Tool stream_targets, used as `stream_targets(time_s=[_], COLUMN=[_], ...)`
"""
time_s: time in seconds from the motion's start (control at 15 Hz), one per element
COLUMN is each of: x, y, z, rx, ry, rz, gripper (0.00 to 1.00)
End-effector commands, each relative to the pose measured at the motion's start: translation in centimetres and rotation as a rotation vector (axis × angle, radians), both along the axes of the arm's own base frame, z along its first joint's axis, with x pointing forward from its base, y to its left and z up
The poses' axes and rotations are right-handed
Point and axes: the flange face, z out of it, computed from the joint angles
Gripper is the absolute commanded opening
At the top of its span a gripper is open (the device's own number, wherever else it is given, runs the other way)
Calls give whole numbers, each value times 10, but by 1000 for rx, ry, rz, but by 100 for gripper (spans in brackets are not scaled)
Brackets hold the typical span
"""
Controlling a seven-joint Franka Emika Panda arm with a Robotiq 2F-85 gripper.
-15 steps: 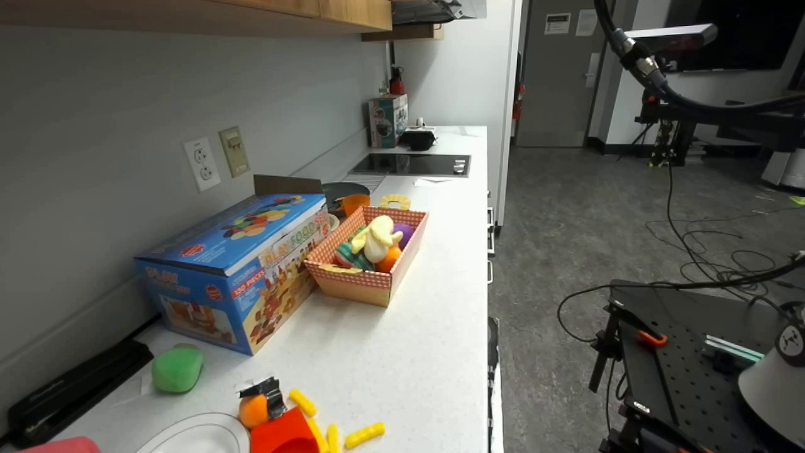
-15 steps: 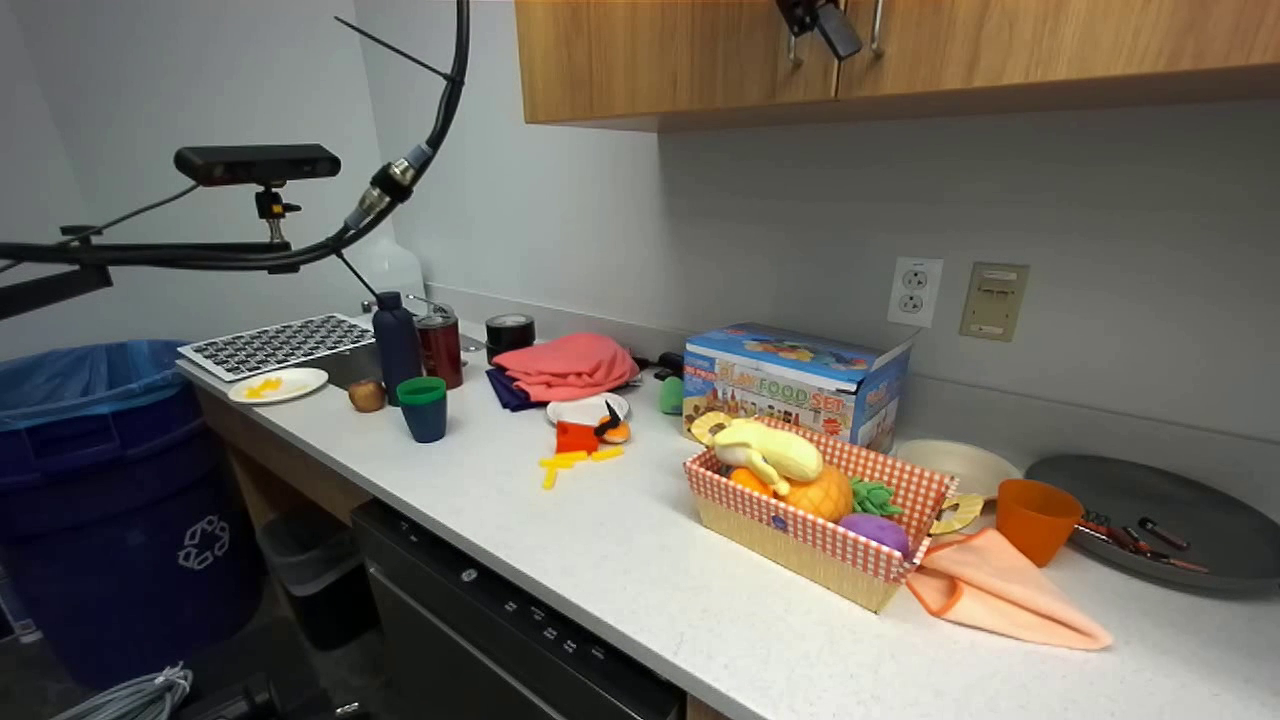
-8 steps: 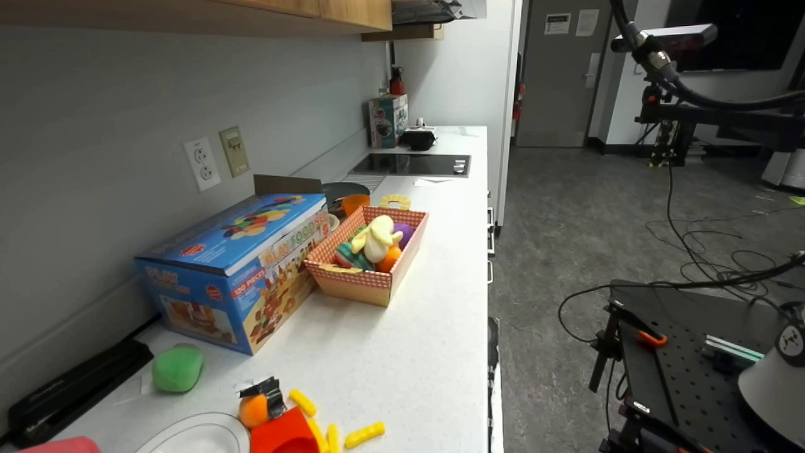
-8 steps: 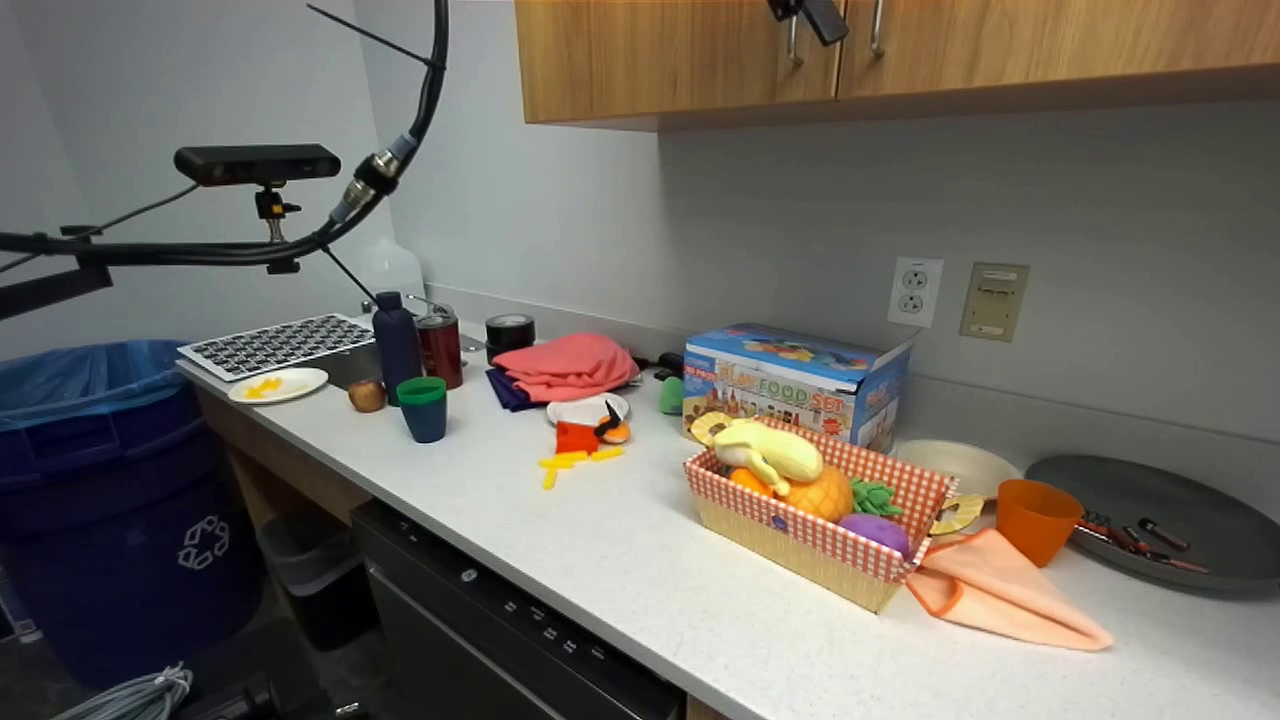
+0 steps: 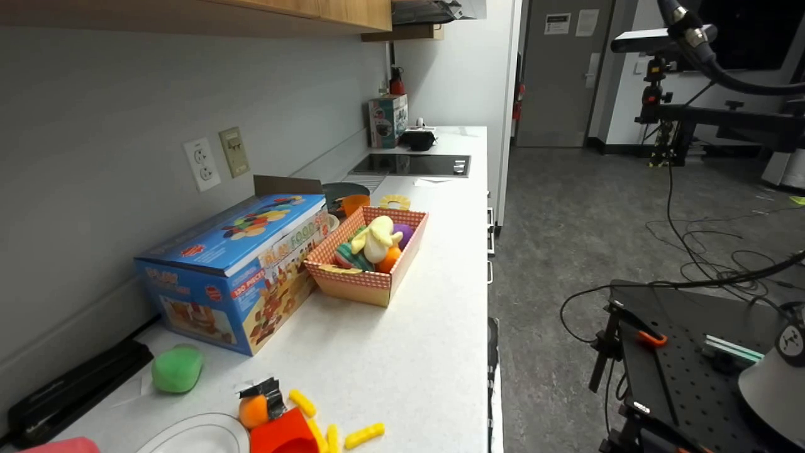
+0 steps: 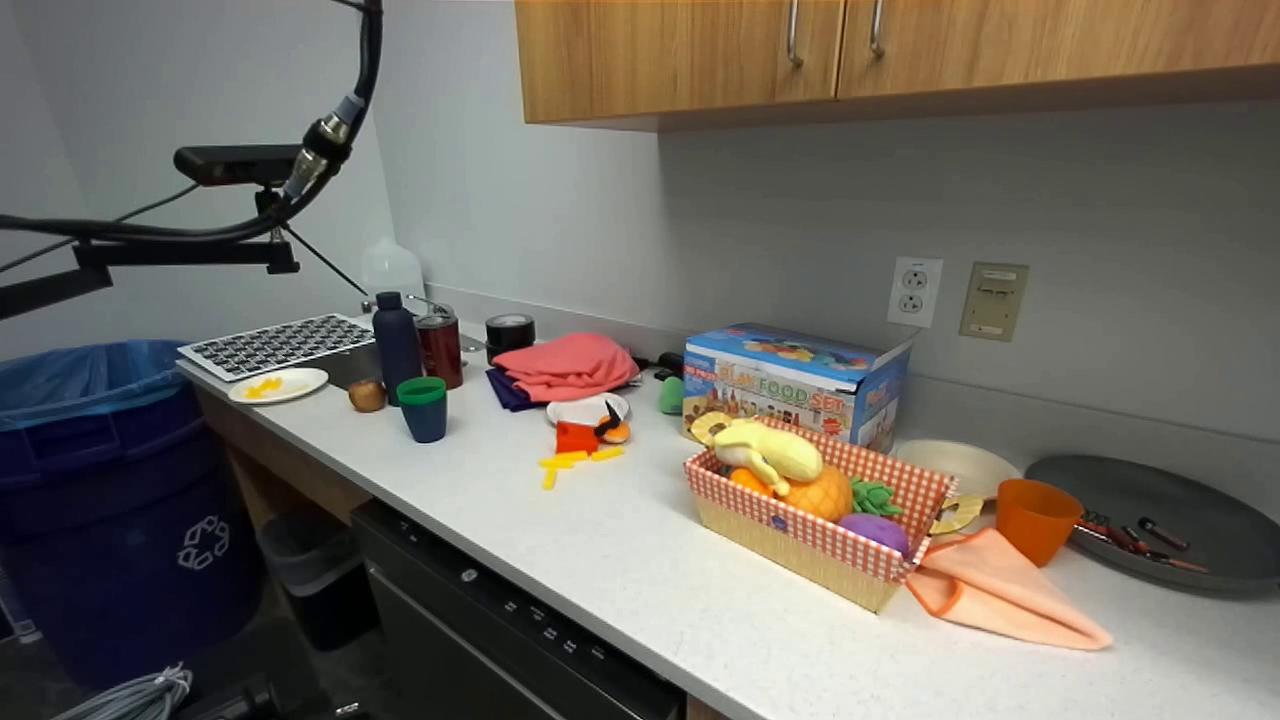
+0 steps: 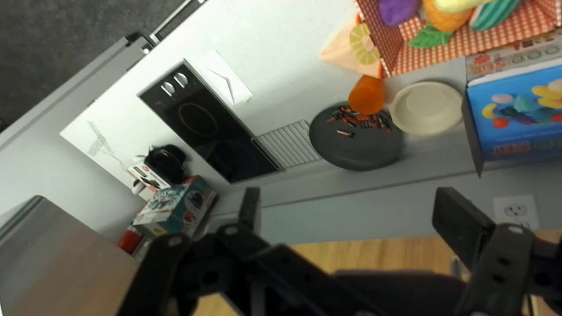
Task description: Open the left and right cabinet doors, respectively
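Two wooden cabinet doors hang side by side at the top of an exterior view, the left door (image 6: 660, 60) and the right door (image 6: 1060, 45). Both look closed, with a thin seam between them. Metal pulls flank that seam, the left handle (image 6: 793, 35) and the right handle (image 6: 877, 28). Door tops are cut off by the frame. In the wrist view my gripper (image 7: 347, 199) is open, its fingers wide apart with nothing between them. Behind it lie the cabinet wood (image 7: 377, 248) and part of one handle (image 7: 455, 267). Neither exterior view includes the gripper.
Below the cabinet runs a white counter (image 6: 600, 540) with a play-food box (image 6: 790, 385), a checkered basket (image 6: 790, 570), an orange cup (image 6: 1037, 520) and a dark plate (image 6: 1150, 500). The arm's thick cable (image 6: 325, 145) loops near a camera stand (image 6: 185, 255).
My gripper's fingertip, earlier in front of the handles in an exterior view, has moved up and out of frame. The arm's cable has swung away from the cabinet. The doors look unchanged.
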Motion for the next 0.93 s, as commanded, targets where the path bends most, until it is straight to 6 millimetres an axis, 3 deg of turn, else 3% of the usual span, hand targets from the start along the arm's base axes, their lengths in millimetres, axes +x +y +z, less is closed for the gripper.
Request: stream_targets(time_s=[0.0, 0.2, 0.4, 0.87], x=[36, 70, 89, 85], y=[15, 22, 15, 7], z=[-17, -38, -43, -26], rx=[14, 15, 22, -14], ry=[-98, -162, -229, -284], rz=[52, 62, 32, -13], gripper=[100, 100, 100, 100])
